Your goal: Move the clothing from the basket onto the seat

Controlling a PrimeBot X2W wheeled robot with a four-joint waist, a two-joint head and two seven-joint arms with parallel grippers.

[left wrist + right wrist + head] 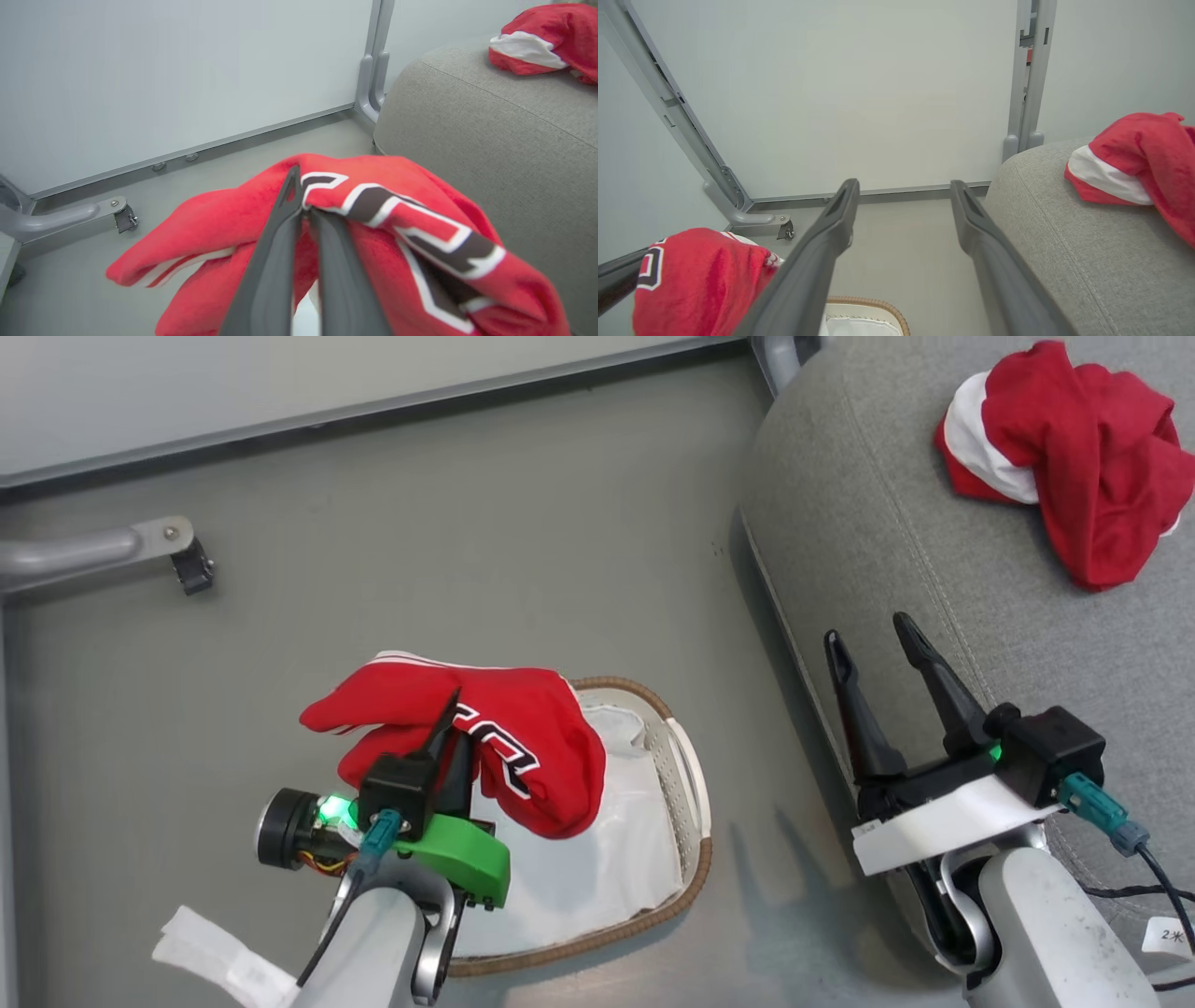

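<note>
Floor (467,523) in head view is carrying the basket (689,793); left hand (455,709) is pinching clothing (532,747) that's draping over its tips, right hand (866,630) is gaping wide.

The clothing (523,747) is soft red cloth, slightly fleecy and matt. The basket (689,784) is smooth white perforated plastic with a brown woven rim; the seat (887,541) — coarse grey woven fabric, stitched seams. The floor (467,541) looks smooth, matt.

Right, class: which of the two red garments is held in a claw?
The lettered garment, pinched in the left claw over the basket. The other garment lies crumpled on the seat, touched by neither claw.
</note>
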